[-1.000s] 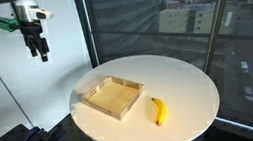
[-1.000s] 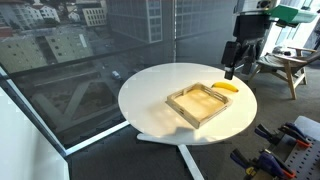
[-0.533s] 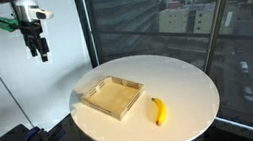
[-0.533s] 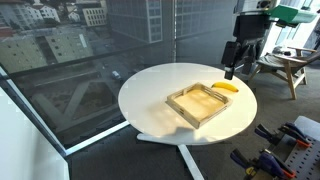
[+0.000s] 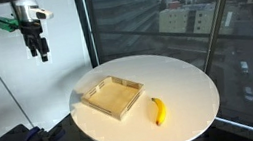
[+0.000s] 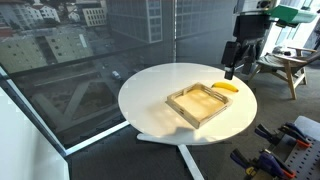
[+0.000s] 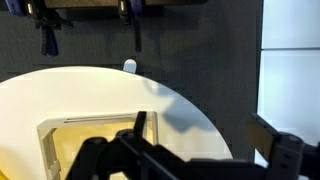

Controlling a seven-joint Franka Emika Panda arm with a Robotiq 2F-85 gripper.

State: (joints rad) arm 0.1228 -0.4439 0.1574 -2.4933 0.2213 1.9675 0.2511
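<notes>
We see the wooden tray lying on the round white table, with the banana just beside it, nearer the table's rim. Our gripper hangs high over the table's edge, well apart from both. Its jaws are parted and hold nothing.
</notes>
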